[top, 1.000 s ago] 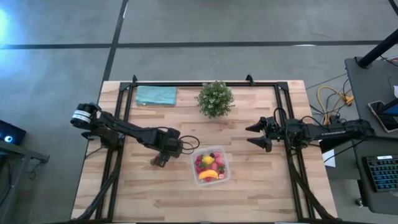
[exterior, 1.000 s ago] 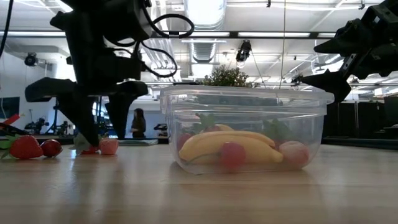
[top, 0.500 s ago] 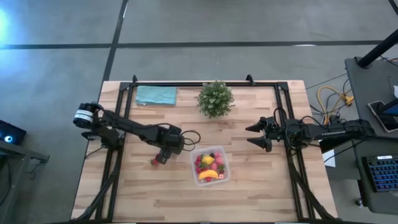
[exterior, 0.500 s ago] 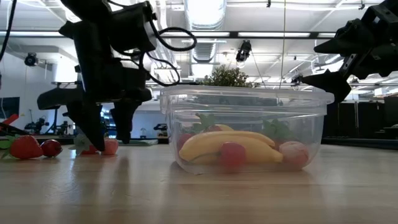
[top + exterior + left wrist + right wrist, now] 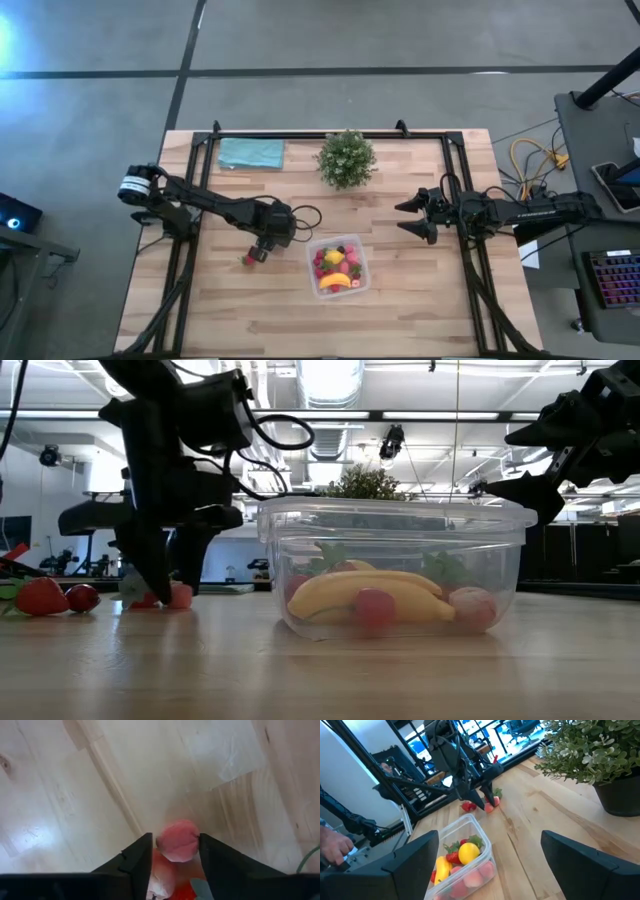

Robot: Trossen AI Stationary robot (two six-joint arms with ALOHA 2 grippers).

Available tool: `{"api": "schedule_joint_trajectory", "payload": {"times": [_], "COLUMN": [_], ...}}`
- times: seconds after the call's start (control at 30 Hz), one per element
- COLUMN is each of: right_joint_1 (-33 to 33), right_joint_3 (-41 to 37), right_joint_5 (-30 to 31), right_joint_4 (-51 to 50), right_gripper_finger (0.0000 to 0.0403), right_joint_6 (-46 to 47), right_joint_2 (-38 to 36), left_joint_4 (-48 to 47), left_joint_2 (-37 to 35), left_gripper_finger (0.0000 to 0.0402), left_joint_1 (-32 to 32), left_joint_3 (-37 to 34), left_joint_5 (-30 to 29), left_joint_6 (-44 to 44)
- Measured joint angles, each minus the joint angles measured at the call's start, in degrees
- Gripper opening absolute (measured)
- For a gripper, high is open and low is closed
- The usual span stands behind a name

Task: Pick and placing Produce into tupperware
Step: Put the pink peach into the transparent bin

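Pink round toy fruit (image 5: pixel 178 841) sits on the wooden desk (image 5: pixel 420 300), clamped by the left gripper (image 5: pixel 174 854) for transfer to the clear plastic tupperware (image 5: pixel 338 267); right gripper (image 5: pixel 408 217) waits, fingers apart.

The left gripper (image 5: pixel 175 851) fingers have narrowed around a pink fruit (image 5: pixel 178 840).

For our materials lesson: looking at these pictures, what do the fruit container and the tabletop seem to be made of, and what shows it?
Container: looks like clear, glossy plastic; the banana and other fruit inside show straight through its walls, and its rim catches highlights.
Tabletop: appears to be pale wood with a smooth, slightly shiny finish; plank seams and grain lines run across it.
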Motion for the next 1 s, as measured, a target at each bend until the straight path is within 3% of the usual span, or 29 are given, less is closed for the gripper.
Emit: {"api": "schedule_joint_trajectory", "payload": {"times": [0.47,0.63,0.87,1.0], "right_joint_1": [-0.01,0.0,-0.01,0.0], "right_joint_3": [0.01,0.01,0.01,-0.02], "right_joint_5": [0.0,0.0,0.0,0.0], "right_joint_4": [-0.01,-0.01,-0.01,0.0], "right_gripper_finger": [0.0347,0.0347,0.0347,0.0343], "right_joint_6": [0.0,0.0,0.0,0.0], "right_joint_2": [0.0,0.0,0.0,0.0], "left_joint_4": [-0.21,-0.25,-2.99,0.17], "left_joint_2": [-0.25,-0.68,-3.52,-5.35], "left_gripper_finger": [0.0066,0.0059,0.0057,0.0057], "left_joint_1": [0.79,0.79,0.79,0.77], "left_joint_3": [0.6,2.47,9.62,14.61], "left_joint_5": [0.06,0.01,-3.47,-3.52], "left_joint_6": [-1.43,-1.49,-1.49,-1.45]}}
